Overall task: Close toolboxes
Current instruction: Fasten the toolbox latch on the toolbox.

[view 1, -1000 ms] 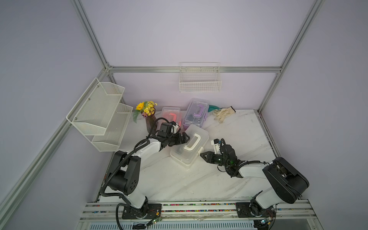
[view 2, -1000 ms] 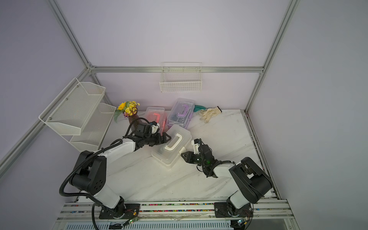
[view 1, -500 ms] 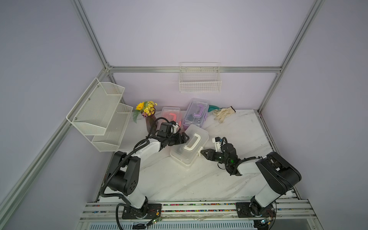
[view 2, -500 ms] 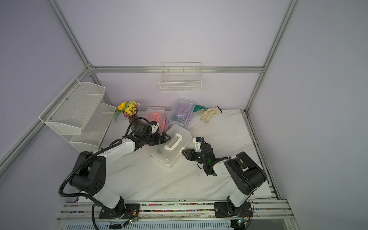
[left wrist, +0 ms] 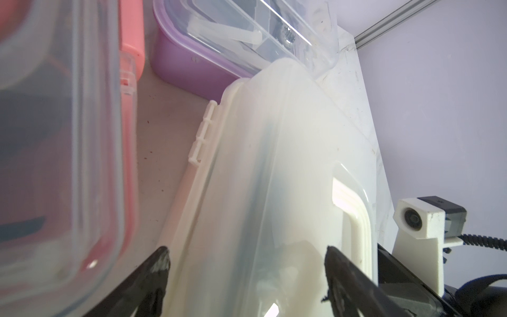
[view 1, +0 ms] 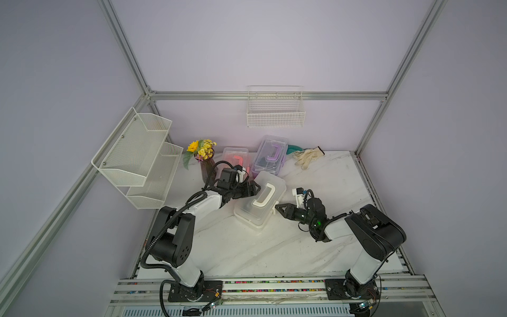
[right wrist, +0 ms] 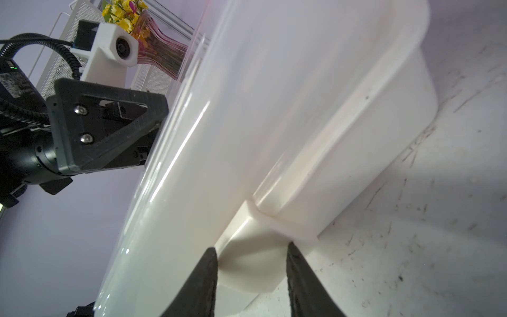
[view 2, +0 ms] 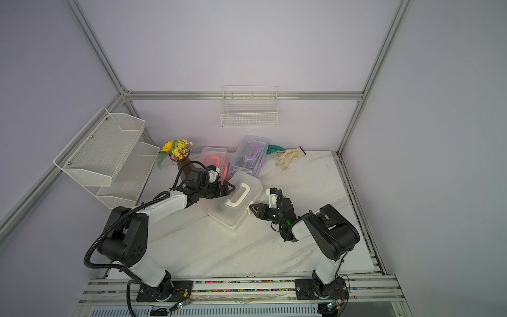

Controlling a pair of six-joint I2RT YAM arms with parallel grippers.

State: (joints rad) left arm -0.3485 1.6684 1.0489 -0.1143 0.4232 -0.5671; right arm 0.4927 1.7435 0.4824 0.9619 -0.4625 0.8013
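The white toolbox lies at an angle mid-table, its clear lid down and its white handle on top. My left gripper is at the box's back edge. It is open wide, and the lid's rear part lies between its fingers. My right gripper is at the front side, open. Its two fingers stand close on either side of the white latch. The pink toolbox and the purple toolbox stand behind, with clear lids over them.
A vase of yellow flowers stands at the back left, close to my left arm. White wire shelves hang on the left wall and a wire basket on the back wall. A work glove lies at the back right.
My right gripper has crept up to the white toolbox's latch and its jaws have widened a little. The left jaws have narrowed slightly. The toolbox has hardly moved.
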